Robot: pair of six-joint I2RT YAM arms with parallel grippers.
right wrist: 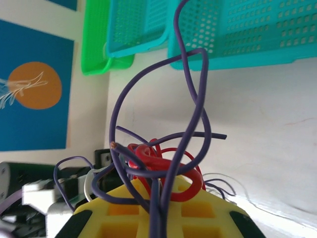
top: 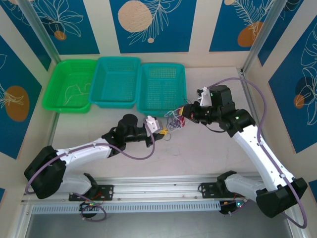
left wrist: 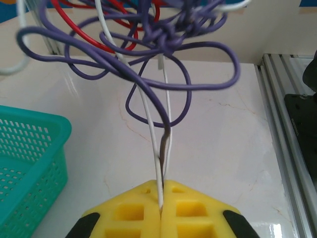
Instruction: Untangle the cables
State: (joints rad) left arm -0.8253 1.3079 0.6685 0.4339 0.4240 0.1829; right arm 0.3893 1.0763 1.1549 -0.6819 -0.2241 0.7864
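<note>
Fingers: left fingers [left wrist: 190, 196] pressed together on the white wire [left wrist: 153, 148], with a purple strand entering the same seam. Right fingers [right wrist: 213, 203] clamped on the purple wire [right wrist: 166, 198]; the red wire [right wrist: 148, 158] loops just above them. The cables [top: 173, 121] form a knot held between the two arms, lifted off the table [top: 198, 153], near the teal basket [top: 161, 88].

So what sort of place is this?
Probably a robot lab cell: left arm and right arm bolted to a rail at the table edge, blue printed panels around, three baskets at the back.
</note>
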